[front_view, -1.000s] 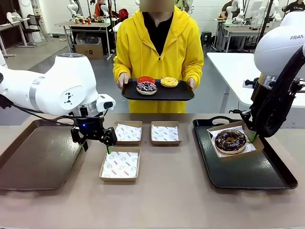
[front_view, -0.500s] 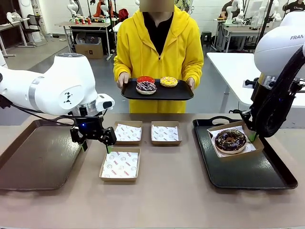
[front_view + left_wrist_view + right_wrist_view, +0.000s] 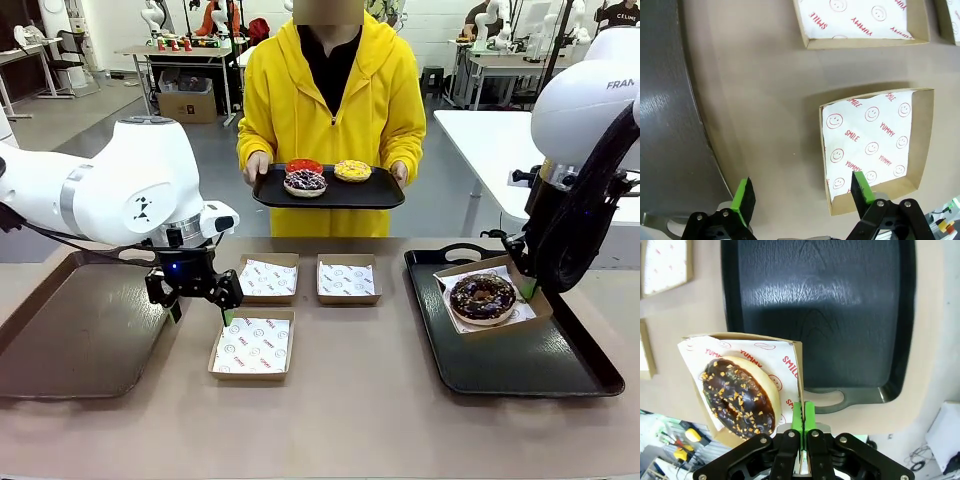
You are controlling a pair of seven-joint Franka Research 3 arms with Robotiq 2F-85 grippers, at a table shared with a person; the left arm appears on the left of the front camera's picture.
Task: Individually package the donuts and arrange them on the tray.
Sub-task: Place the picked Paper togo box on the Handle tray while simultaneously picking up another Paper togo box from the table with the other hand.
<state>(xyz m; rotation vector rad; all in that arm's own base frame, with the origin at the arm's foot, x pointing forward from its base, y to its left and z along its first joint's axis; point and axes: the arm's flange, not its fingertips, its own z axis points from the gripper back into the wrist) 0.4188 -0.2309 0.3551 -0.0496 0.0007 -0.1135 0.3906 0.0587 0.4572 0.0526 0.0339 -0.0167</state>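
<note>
Pinching square cardboard box (image 3: pixel 799 370), right gripper (image 3: pixel 803 412), glossy ring donut (image 3: pixel 756 401) inside

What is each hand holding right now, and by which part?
Right hand: shut on the box with the chocolate donut, pinching its side wall near a corner. Left hand: open, holding nothing.

Chocolate donut (image 3: pixel 483 296) sits boxed — three other donuts (image 3: pixel 305 182) unboxed.
</note>
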